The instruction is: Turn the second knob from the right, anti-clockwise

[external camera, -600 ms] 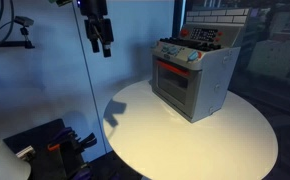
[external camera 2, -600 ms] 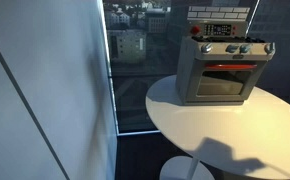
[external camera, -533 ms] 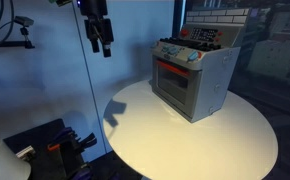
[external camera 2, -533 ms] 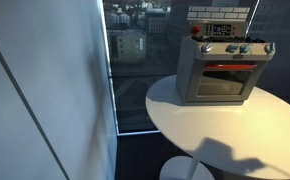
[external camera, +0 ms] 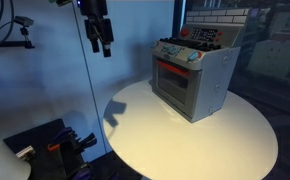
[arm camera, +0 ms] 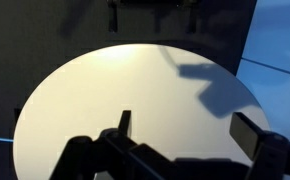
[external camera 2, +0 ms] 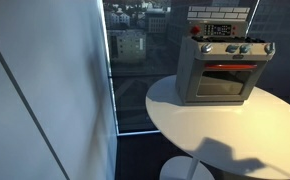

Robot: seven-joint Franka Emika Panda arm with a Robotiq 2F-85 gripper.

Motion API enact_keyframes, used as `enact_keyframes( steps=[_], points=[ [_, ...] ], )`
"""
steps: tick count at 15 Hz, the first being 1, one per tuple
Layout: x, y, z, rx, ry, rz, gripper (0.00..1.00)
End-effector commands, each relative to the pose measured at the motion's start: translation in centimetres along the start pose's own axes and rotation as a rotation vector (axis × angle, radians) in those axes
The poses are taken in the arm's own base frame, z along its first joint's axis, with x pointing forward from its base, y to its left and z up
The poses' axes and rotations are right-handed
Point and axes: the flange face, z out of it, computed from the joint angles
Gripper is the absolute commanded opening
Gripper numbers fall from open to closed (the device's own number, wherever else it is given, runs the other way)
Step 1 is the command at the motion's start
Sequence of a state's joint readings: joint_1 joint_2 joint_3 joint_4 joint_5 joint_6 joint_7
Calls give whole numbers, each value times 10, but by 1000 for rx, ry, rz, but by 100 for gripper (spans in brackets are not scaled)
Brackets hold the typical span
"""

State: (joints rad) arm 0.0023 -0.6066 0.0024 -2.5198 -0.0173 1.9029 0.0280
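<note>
A grey toy oven (external camera: 193, 80) with a red-handled door stands at the back of the round white table (external camera: 165, 135); it also shows in an exterior view (external camera 2: 220, 70). A row of small knobs (external camera 2: 235, 49) runs along its top front edge, also visible in an exterior view (external camera: 181, 54); they are too small to tell apart clearly. My gripper (external camera: 102, 37) hangs high above the table's left edge, far from the oven. In the wrist view the gripper (arm camera: 187, 130) is open and empty over the bare table (arm camera: 115, 80).
A glass or window pane (external camera 2: 135, 60) stands behind the table. A blue wall (external camera 2: 45, 90) fills the left of that view. Dark equipment (external camera: 55, 145) sits on the floor beside the table. A camera on a stand (external camera: 20, 25) is at the far left.
</note>
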Motion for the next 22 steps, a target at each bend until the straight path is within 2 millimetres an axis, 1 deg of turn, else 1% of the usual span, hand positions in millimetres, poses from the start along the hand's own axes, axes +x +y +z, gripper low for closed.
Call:
enact_keyframes(
  steps=[1, 7, 12, 17, 22],
  points=[
    [0, 0, -1, 0, -1, 0, 100],
    [0, 0, -1, 0, -1, 0, 100],
    [9, 1, -10, 3, 14, 19, 100],
    [25, 5, -27, 0, 55, 42, 100],
    [52, 12, -50, -4, 119, 84, 100]
  ],
)
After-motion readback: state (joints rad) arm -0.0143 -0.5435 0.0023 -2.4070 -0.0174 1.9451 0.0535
